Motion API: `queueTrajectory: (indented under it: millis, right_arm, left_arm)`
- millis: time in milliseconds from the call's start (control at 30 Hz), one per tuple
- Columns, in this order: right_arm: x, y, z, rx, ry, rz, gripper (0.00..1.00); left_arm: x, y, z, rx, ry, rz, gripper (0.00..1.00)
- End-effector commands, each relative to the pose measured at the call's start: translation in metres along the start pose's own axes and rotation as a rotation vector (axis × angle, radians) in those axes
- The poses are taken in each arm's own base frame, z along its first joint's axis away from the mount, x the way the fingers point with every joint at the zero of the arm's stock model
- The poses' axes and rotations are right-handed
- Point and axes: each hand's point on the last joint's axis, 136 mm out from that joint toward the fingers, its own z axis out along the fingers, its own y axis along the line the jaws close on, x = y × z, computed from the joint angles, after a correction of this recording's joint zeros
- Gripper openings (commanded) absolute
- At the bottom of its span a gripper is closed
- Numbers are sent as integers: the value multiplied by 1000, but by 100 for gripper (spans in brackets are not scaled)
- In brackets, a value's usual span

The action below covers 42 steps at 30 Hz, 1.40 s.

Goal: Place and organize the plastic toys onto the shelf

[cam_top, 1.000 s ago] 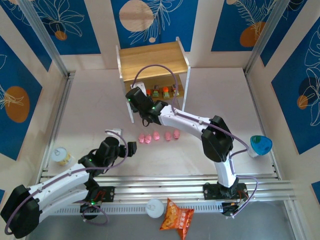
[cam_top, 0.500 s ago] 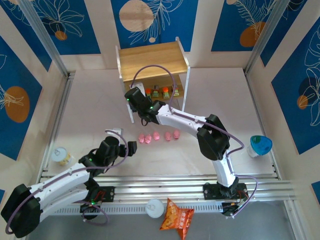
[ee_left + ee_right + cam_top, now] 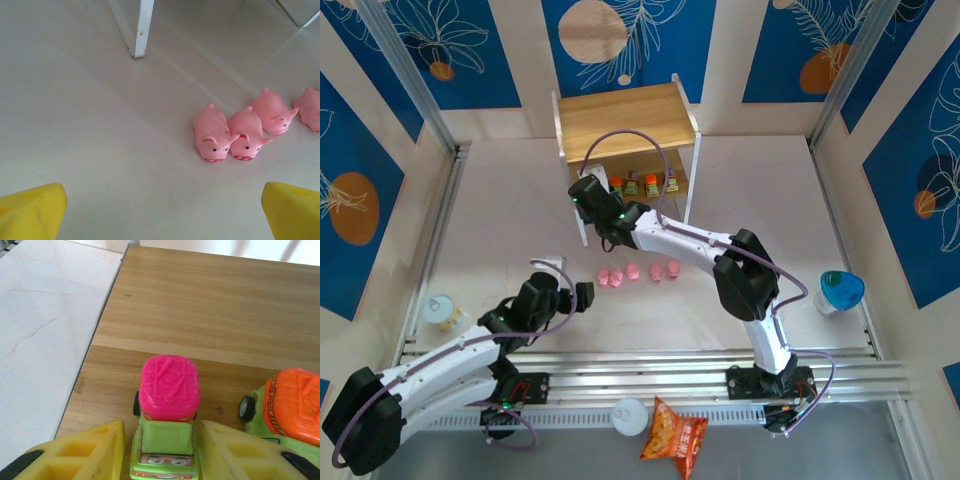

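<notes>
On the shelf's [image 3: 620, 115] lower board [image 3: 225, 315] stands a small green toy car with a pink top [image 3: 167, 405]. My right gripper [image 3: 162, 452] straddles its front, open, with a thin gap on each side. An orange-topped car [image 3: 292, 407] stands just to its right. In the top view my right gripper [image 3: 595, 195] is at the lower board's left end, beside the row of small cars [image 3: 645, 185]. Several pink pigs [image 3: 640, 272] lie on the table in front of the shelf. My left gripper [image 3: 165, 215] is open, hovering short of the nearest pig [image 3: 212, 132].
The shelf's white front leg [image 3: 142, 27] stands beyond the pigs. A tin can [image 3: 443, 311] sits at the left, a blue cup [image 3: 841, 291] at the right. A white lid [image 3: 631, 415] and an orange snack bag [image 3: 675, 433] lie by the near rail.
My right gripper has reached slightly further into the shelf and its jaws have parted from the pink-topped car. The left arm has not moved.
</notes>
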Motion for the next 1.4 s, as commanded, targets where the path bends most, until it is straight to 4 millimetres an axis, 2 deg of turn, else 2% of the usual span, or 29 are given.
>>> queueTrajectory:
  millis: [0, 300, 633, 867, 1000, 1367]
  right_arm:
    - [-26, 0, -25, -13, -73, 10, 44]
    - [-32, -6, -45, -3, -96, 2, 44]
    - [-16, -18, -67, 4, -85, 5, 44]
    - [3, -29, -89, 15, -74, 12, 44]
    - [21, -39, -99, 26, -56, 16, 44]
    - [73, -85, -123, 81, 11, 48, 45]
  left_arm:
    - [0, 1, 2, 7, 1, -12, 99]
    - [0, 2, 3, 4, 1, -11, 99]
    - [1, 2, 5, 4, 7, -10, 99]
    - [1, -4, 7, 33, 1, 20, 100]
    - [1, -6, 7, 46, 4, 31, 100]
    - [-4, -8, 4, 30, -10, 77, 97]
